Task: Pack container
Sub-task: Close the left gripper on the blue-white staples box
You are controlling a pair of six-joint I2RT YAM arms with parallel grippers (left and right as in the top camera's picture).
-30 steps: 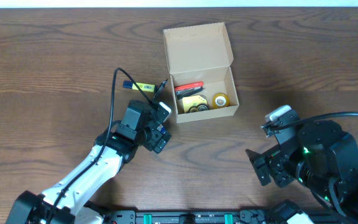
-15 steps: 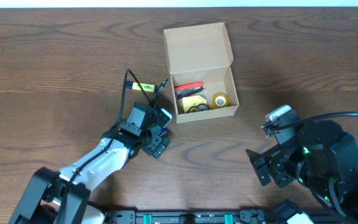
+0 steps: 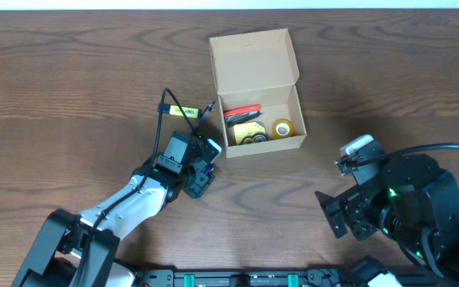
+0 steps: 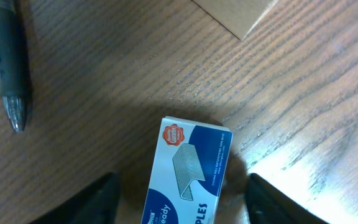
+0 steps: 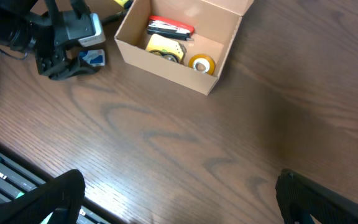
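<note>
The container (image 3: 266,145) is a small, plain tan cardboard box with no print on it. It stands on the dark wooden table (image 3: 70,72) toward the far side, a little right of the middle. Its hinged flap lid is thrown back on the far side and shows a bare inner face. The open compartment lies on the near side, with low straight walls and crisp corners. Inside, along the far wall, lies a red and black item (image 3: 242,112). Nearer and to the left is a yellow item (image 3: 248,131), and a small roll of yellow tape (image 3: 283,127) sits at the right.

The left gripper (image 3: 201,177) is low over the table, just near and left of the container's near-left corner. Its fingers (image 4: 98,199) stand released on either side of a blue and white staples box (image 4: 188,177), with a gap showing on both sides. A dark pen (image 4: 8,56) lies on the wood to the left of it.

The right gripper (image 5: 179,202) hangs well to the near right of the container, its fingers spread wide with nothing between them.
</note>
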